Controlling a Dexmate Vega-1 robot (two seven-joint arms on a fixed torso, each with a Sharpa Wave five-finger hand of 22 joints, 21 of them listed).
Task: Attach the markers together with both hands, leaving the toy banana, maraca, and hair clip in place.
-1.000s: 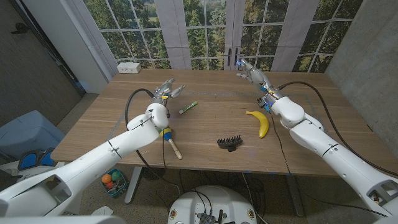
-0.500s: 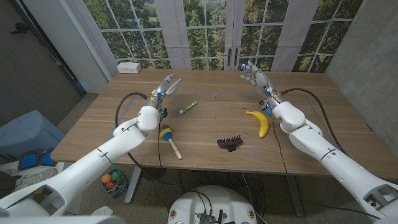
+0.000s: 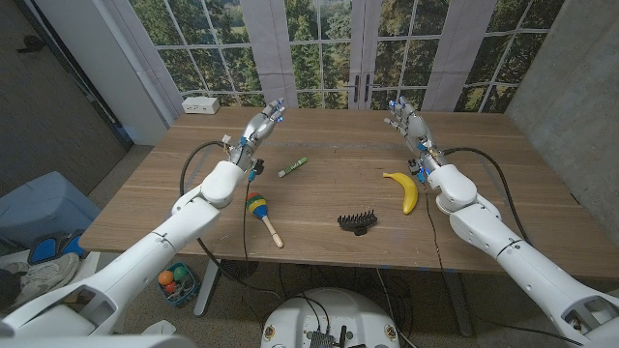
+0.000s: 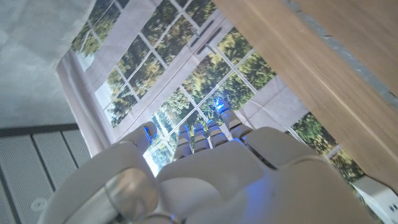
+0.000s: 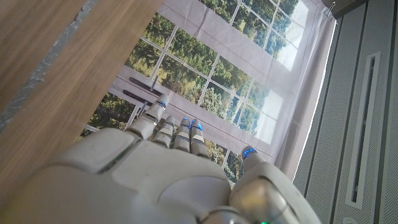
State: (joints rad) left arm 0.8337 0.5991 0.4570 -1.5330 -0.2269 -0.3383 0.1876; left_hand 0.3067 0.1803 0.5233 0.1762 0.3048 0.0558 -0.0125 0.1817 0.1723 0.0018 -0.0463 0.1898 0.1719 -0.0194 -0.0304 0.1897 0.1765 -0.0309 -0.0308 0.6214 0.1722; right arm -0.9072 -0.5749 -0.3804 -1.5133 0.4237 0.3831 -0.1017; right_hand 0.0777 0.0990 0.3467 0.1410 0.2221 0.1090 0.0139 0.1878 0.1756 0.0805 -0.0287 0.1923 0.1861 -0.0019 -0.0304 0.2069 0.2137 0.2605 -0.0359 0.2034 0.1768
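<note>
Both hands (image 3: 263,126) (image 3: 405,123) raised, fingers extended, empty.

We see both arms stretched forward. The left hand (image 3: 259,130) and right hand (image 3: 407,124) hold nothing, fingers (image 5: 163,122) extended.

- Green marker (image 3: 293,166): lies flat and slanted on the wooden table, left of centre, apart from other things.
- Only this one marker can be made out.
</note>
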